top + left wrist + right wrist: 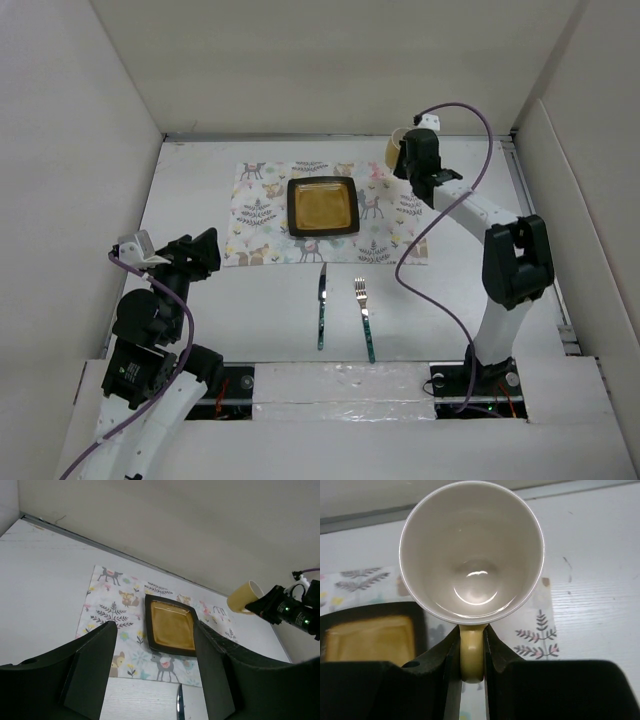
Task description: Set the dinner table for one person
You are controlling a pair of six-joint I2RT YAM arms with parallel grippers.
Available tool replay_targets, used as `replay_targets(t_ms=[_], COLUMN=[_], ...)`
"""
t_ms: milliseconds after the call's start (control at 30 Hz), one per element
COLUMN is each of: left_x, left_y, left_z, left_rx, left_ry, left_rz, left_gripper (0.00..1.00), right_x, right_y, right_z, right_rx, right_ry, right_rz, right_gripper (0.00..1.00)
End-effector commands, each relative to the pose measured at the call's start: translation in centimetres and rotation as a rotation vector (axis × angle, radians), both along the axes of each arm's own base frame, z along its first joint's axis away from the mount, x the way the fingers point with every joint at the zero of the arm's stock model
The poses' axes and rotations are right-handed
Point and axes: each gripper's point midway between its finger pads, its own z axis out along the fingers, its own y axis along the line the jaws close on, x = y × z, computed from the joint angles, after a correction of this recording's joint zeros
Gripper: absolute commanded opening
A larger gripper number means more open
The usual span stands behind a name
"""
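White matte tabletop (200, 310) carrying a deer-patterned cloth placemat (260, 215), a square black-rimmed amber plate (322, 207) at its centre. Pinches a pale yellow ceramic mug (471, 555) by its handle in the right gripper (471, 652) above the placemat's far right corner; spreads the left gripper (154, 630) wide, empty.

I see two matching arms: the left arm (145, 320) and the right arm (515, 258) each alternate white tubular links with bulky black joint housings. A thin purple cable (458, 104) runs along each. A small white plastic bracket (133, 247) caps each wrist, and the matte black fingers (92, 672) are flat-faced slabs.
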Motion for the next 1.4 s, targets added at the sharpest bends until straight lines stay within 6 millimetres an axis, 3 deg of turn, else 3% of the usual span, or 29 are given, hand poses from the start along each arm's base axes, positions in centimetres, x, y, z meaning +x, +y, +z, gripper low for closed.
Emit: replay_targets(t_ms=[0,133,500,900,1000,1067,1100,1133,1267,1367], left_x=[0.3,0.3,0.4,0.8,0.8,0.8,0.8,0.8,0.7,0.7], left_y=[-0.1,-0.1,0.1,-0.1,0.0,0.0,0.0,-0.1,-0.1,0.0], left_z=[0.9,1.0,0.9,0.6,0.7,0.7,0.7,0.8,0.7,0.7], left_rx=[0.005,0.004,0.012,0.020,0.018,0.017,0.017,0.016,0.018,0.013], left_ry=[-0.032,-0.038,-0.035,-0.015,-0.019,-0.017,-0.017,-0.022,-0.018,-0.020], left_rz=[-0.002,-0.002,0.010,0.011,0.013,0.013,0.013,0.011,0.006,0.012], left_gripper=[0.59,0.59,0.59,0.59,0.59,0.59,0.59,0.59,0.59,0.59], right_x=[3.3,4.5,6.7,5.3,4.8,4.6,4.6,4.3,3.8,2.3], right_y=[-0.7,-2.3,-3.0,-2.7,-2.8,-2.9,-2.9,-3.1,-3.4,-3.2], right_z=[4.9,3.0,-0.6,-4.9,-5.9,-5.5,-5.0,-4.9,-2.1,0.4], right_rx=[0.100,0.083,0.027,-0.044,-0.039,-0.027,-0.025,-0.026,-0.015,0.000], right_ry=[-0.141,-0.109,-0.043,0.061,0.089,0.074,0.067,0.068,0.032,0.013], right_rz=[0.010,-0.023,-0.080,-0.139,-0.149,-0.155,-0.155,-0.161,-0.168,-0.158], right_gripper=[0.00,0.00,0.00,0.00,0.12,0.35,0.35,0.47,0.59,0.63])
